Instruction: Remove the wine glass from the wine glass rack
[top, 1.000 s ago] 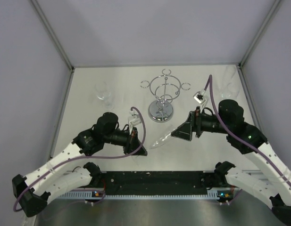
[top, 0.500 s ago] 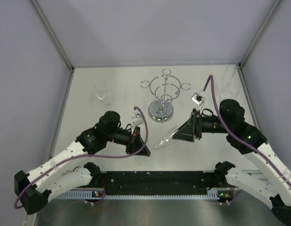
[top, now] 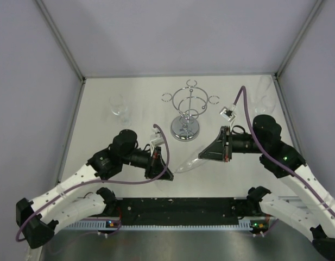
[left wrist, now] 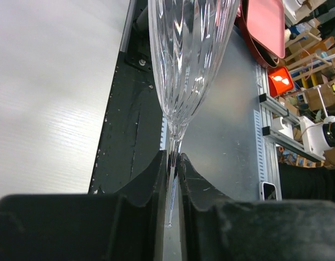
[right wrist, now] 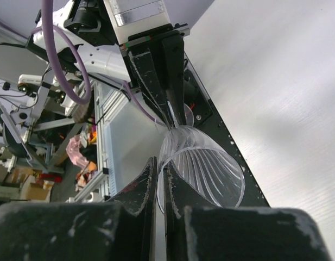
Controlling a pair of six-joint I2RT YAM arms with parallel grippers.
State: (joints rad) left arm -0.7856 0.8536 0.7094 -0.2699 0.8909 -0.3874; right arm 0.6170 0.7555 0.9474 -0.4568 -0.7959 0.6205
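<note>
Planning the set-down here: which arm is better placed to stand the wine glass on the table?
Probably right. The right claw pinches the wine glass by the rim, leaving the stem end free to go down first. The left claw clamps the stem, so it may be in the way.

Pale lilac walls [top: 172, 32] — metal corner posts [top: 61, 39] — white, evenly lit tabletop [top: 145, 89].

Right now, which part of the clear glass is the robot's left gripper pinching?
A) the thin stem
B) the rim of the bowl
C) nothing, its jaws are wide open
A: in the left wrist view the left gripper is closed on the wine glass at its thin stem, just below the fluted bowl.
</note>
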